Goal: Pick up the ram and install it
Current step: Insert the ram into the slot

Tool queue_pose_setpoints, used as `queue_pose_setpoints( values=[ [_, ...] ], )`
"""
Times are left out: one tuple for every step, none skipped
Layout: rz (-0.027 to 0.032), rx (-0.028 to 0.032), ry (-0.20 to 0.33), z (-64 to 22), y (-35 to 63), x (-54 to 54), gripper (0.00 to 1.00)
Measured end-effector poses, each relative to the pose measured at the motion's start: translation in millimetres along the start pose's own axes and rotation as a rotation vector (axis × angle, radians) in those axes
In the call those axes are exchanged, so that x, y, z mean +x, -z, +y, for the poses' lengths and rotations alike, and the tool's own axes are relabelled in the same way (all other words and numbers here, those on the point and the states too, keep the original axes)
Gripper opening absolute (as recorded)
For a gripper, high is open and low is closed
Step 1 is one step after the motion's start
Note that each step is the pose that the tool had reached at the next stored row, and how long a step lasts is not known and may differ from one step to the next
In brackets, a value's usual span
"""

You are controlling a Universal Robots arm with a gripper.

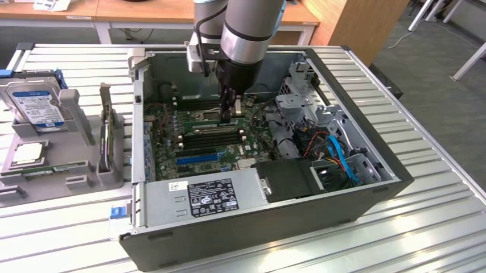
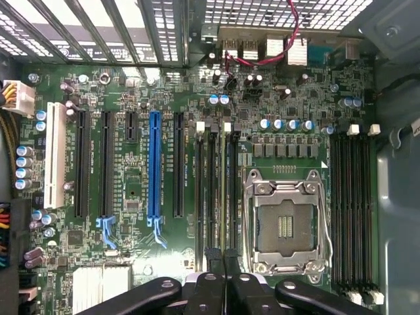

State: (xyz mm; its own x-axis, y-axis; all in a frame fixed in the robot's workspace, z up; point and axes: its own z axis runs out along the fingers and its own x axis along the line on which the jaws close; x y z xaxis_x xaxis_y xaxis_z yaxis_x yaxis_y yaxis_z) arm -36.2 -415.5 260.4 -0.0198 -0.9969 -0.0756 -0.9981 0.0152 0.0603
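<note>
Gripper (image 2: 222,253) was clenched on the ram (image 2: 222,190), edge-on among the slots (image 2: 200,197) beside the socket (image 2: 283,223).

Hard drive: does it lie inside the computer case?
No, the hard drive stands in a grey holder outside the case.

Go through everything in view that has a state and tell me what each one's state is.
computer case: open, lying on its side.
gripper: shut, low over the memory slots.
ram: on edge along a slot, at the gripper; seating unclear.
processor socket: empty.
hard drive: outside the case, upright in a holder.
</note>
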Motion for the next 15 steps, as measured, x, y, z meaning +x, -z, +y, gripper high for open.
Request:
queue_pose_setpoints(
  values=[
    [-0.0001, 0.0000, 0.000, -0.2, 0.0, 0.0, 0.12],
    [-0.0001, 0.0000, 0.000, -0.2, 0.0, 0.0, 0.12],
    [-0.0001, 0.0001, 0.000, -0.2, 0.0, 0.0, 0.12],
    [0.0000, 0.0000, 0.000, -0.2, 0.0, 0.0, 0.12],
    [-0.0001, 0.0001, 0.000, -0.3, 0.0, 0.1, 0.12],
    [-0.0002, 0.0000, 0.000, -0.3, 0.0, 0.4, 0.12],
    [-0.0001, 0.0000, 0.000, -0.3, 0.1, 1.0, 0.12],
    [-0.0001, 0.0000, 0.000, -0.3, 0.1, 1.9, 0.12],
    [-0.0001, 0.0000, 0.000, -0.3, 0.2, 2.8, 0.12],
    [-0.0001, 0.0000, 0.000, -0.3, 0.2, 3.6, 0.12],
    [-0.0001, 0.0000, 0.000, -0.3, 0.3, 4.4, 0.12],
    [0.0000, 0.0000, 0.000, -0.3, 0.4, 5.2, 0.12],
    [0.0000, 0.0000, 0.000, -0.3, 0.5, 6.1, 0.12],
    [0.0000, 0.0000, 0.000, -0.3, 0.6, 7.0, 0.12],
    [0.0000, -0.0001, 0.000, -0.4, 0.6, 7.9, 0.12]
  ],
)
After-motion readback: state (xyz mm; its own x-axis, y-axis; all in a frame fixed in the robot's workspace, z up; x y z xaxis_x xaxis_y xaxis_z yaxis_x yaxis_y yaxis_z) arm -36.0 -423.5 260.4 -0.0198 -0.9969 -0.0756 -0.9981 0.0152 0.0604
